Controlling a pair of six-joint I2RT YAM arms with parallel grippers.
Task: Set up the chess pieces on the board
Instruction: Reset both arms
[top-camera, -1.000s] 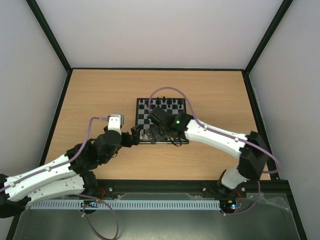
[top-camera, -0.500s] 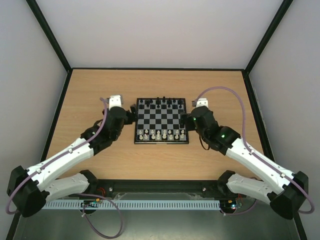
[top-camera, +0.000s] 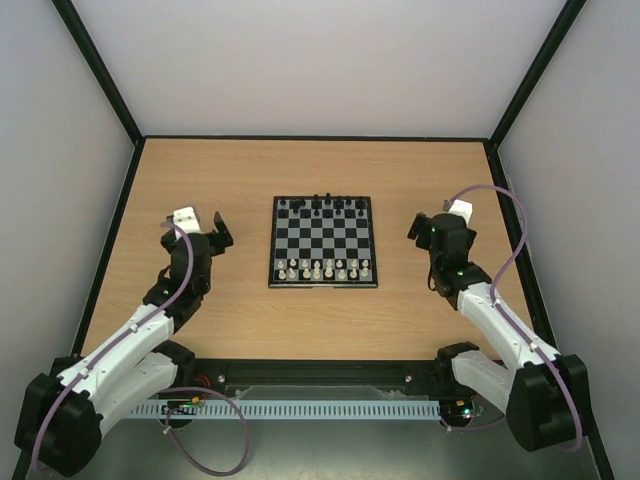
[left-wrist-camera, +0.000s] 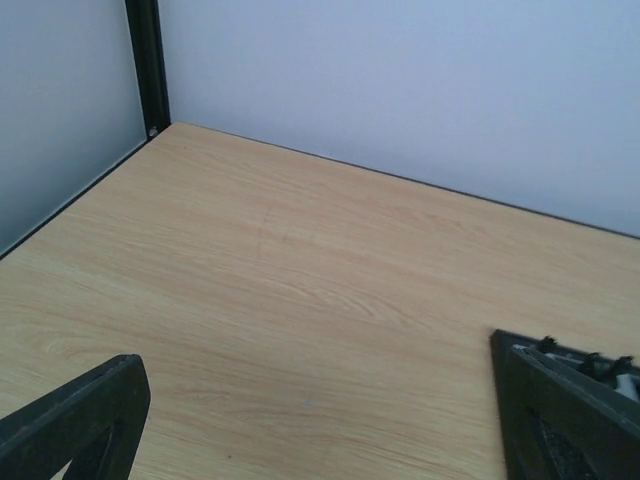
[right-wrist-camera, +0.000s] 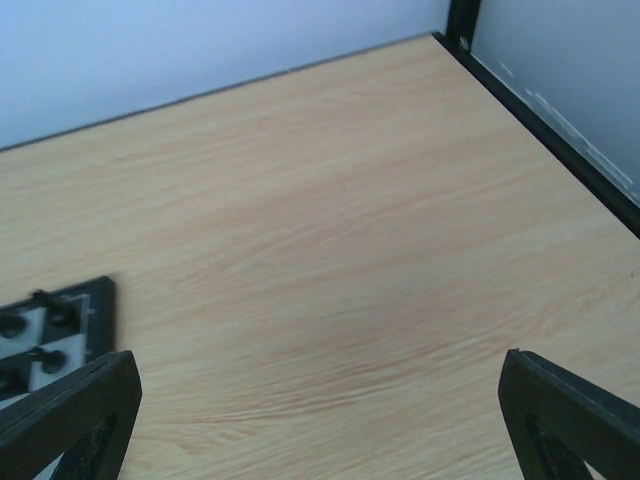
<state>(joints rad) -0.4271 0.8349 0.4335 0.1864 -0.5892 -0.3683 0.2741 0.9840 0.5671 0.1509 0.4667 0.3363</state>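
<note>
Both arms have drawn back off the chessboard (top-camera: 322, 241); left gripper (top-camera: 210, 232) and right gripper (top-camera: 430, 226) hover wide open, empty, beside it.

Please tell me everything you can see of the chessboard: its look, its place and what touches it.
The board is a small square with black and pale grey-white checks and a thin black border. It lies flat on the wooden table, near its middle. Whitish pieces stand along its near edge, black pieces along its far edge. Nothing else touches it.
</note>
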